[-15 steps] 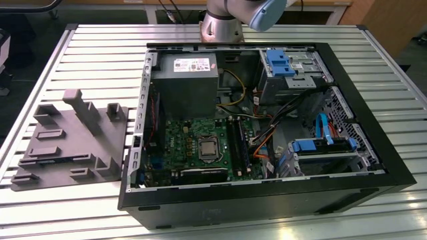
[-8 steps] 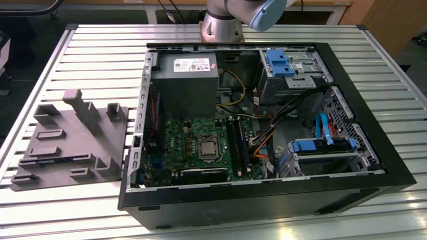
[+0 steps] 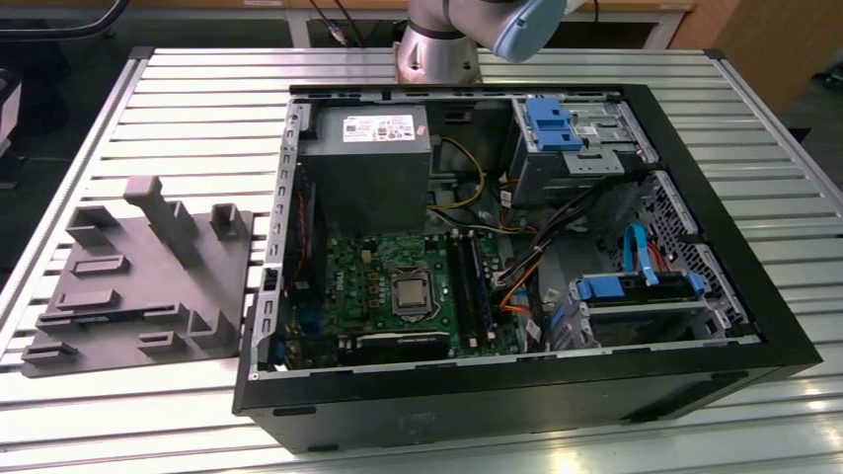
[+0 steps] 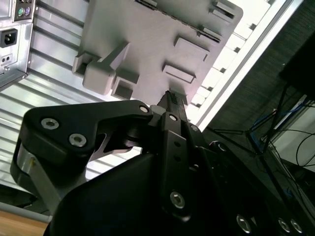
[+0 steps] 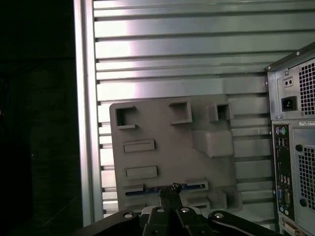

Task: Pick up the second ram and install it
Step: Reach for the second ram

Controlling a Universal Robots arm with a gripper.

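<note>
In the first wrist view my gripper [image 5: 172, 188] hangs well above the grey plastic tray [image 5: 167, 142], fingers pressed together with nothing between them. A thin dark strip, the second ram [image 5: 142, 191], lies on edge in a long slot of the tray, and my fingertips cover its middle. The second wrist view shows the same shut gripper [image 4: 172, 96] from the side, in front of the tray [image 4: 147, 39]. In the exterior view the tray [image 3: 132, 286] sits at the left of the open computer case [image 3: 527, 395]. The green motherboard [image 3: 382, 267] lies inside, with long memory slots [image 3: 471, 286] beside the silver chip.
The slatted metal table [image 3: 197, 89] carries the tray and case. Inside the case are a grey power supply [image 3: 362, 168], blue drive brackets [image 3: 550, 123] and loose cables [image 3: 527, 267]. The case's rear panel [image 5: 293, 147] stands close beside the tray. The arm's base [image 3: 435, 49] is behind the case.
</note>
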